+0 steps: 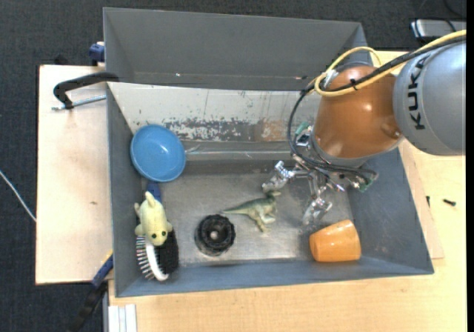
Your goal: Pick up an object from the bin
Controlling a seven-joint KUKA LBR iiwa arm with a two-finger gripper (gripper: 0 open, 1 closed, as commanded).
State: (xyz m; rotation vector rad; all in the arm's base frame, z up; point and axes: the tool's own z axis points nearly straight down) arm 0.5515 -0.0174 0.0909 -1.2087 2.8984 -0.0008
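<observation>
My gripper (297, 193) hangs low over the right half of the bin floor, fingers spread open with nothing between them. One metal fingertip (275, 178) is just above a small green toy dinosaur (256, 210), which stands on the floor to the gripper's lower left. The other fingertip (317, 209) is right above an orange cup (335, 241) lying on its side near the front right corner. I see no contact with either thing.
A black round disc (215, 233) lies left of the dinosaur. Along the left wall are a blue bowl (158, 153), a yellow soft toy (152, 221) and a black brush (159, 256). The arm's orange cover hangs over the right rear.
</observation>
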